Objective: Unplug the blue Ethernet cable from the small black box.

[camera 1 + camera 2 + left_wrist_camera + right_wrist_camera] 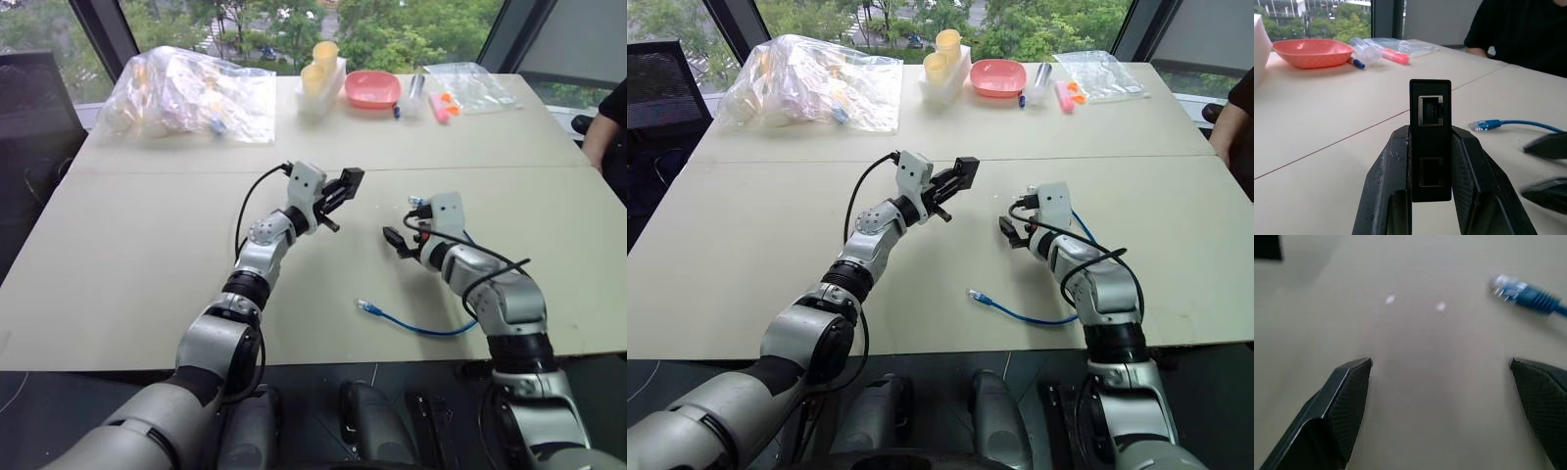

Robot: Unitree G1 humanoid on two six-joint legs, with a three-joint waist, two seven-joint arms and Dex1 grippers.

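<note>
Standing upright between the closed fingers of the left gripper (pixel 1431 171), the small flat matte-black rectangular box (pixel 1430 139) is held above the smooth beige table (pixel 147 235), its long axis vertical in the wrist view and its two empty port openings facing the camera. The thin bright-blue Ethernet cable (pixel 416 324) is seen lying loose on the table, one clear plug (pixel 367 307) pointed left; its middle is hidden behind the right arm. The right gripper (pixel 1440 396) is spread wide and empty, just above the table.
</note>
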